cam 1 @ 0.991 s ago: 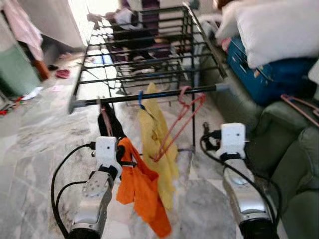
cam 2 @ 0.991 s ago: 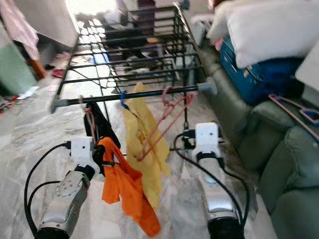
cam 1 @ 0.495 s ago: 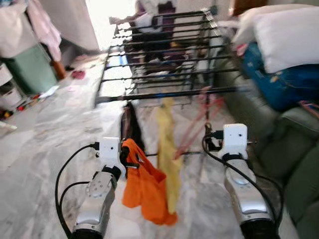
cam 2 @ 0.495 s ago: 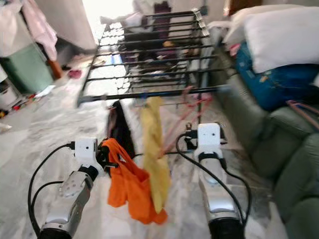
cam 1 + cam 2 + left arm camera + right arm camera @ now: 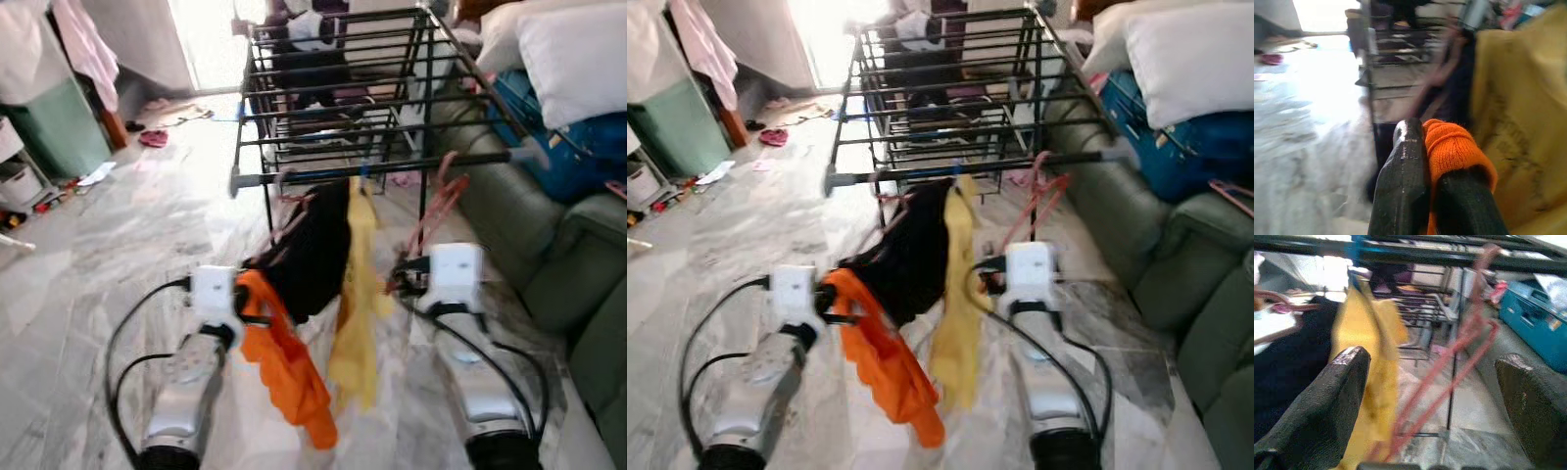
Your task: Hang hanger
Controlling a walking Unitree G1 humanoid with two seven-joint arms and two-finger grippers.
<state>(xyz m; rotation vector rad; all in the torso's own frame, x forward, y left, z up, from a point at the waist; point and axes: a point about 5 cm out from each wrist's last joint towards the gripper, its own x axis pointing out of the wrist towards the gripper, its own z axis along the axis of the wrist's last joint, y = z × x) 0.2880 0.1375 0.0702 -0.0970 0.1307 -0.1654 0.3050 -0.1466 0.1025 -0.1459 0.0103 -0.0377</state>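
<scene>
My left gripper [image 5: 255, 311] is shut on an orange garment [image 5: 292, 377], which droops below it; in the left wrist view the orange knit [image 5: 1455, 152] is pinched between the black fingers [image 5: 1405, 171]. Ahead stands a black drying rack [image 5: 323, 98]. From its front rail [image 5: 392, 170] hang a black garment [image 5: 315, 245], a yellow cloth [image 5: 359, 294] and an empty pink hanger [image 5: 437, 204]. My right gripper [image 5: 404, 280] is open, low beside the yellow cloth. In the right wrist view the pink hanger [image 5: 1464, 350] and yellow cloth [image 5: 1369, 347] lie beyond the spread fingers [image 5: 1332, 396].
A green sofa [image 5: 578, 284] runs along the right with a blue suitcase [image 5: 588, 147] and white pillows [image 5: 578, 54] on it. A green bin [image 5: 57, 127] and small items stand at the left on the marble floor [image 5: 88, 255]. Clothes hang at the rack's far end.
The camera has shifted and the rack now sits more to the right. The black and yellow garments have swung on the rail. My left gripper still holds the orange garment.
</scene>
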